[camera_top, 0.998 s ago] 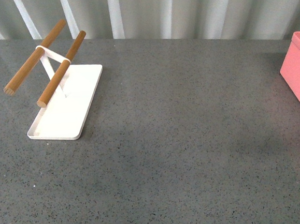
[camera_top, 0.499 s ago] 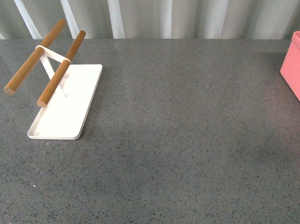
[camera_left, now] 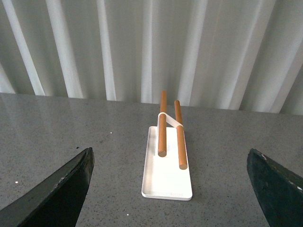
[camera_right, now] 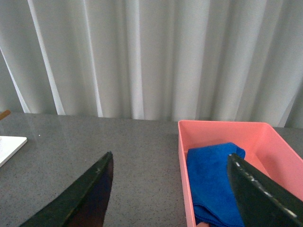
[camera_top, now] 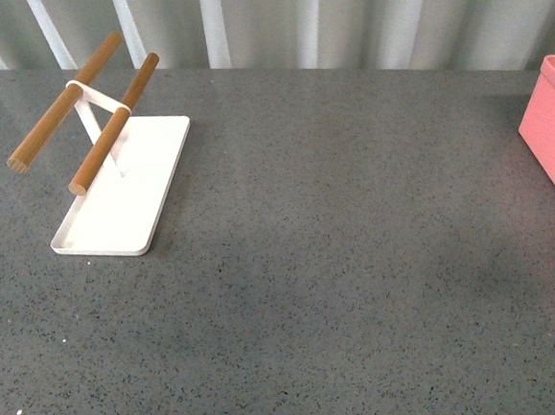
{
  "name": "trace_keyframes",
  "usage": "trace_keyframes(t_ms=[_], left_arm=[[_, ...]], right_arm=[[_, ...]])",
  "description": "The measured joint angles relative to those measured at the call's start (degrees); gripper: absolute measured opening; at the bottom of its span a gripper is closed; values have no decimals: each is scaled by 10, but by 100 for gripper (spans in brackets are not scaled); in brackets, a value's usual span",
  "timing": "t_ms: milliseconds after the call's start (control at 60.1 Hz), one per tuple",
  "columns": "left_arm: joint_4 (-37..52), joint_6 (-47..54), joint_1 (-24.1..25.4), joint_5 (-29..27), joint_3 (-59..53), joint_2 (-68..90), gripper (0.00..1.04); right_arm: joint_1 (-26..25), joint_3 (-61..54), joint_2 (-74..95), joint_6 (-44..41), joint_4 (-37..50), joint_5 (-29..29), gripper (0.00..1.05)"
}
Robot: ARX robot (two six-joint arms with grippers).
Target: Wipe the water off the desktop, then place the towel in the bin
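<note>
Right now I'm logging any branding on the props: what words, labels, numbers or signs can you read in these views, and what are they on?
None can be read.
The white tray has a faint mark near one short edge in the left wrist view, too small and blurred to read.
The bin, the towel inside it, the wooden rods, the desktop and both open grippers, left gripper and right gripper, show no lettering.
</note>
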Motion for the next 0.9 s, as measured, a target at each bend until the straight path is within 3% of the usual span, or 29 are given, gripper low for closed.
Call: trace_keyframes(t_ms=[116,899], left_arm=[[0,0,0,0,0,0,98],[0,0,0,0,0,0,98]], right_arm=[[0,0,0,1,0,0,99],[0,0,0,2,0,0,98]])
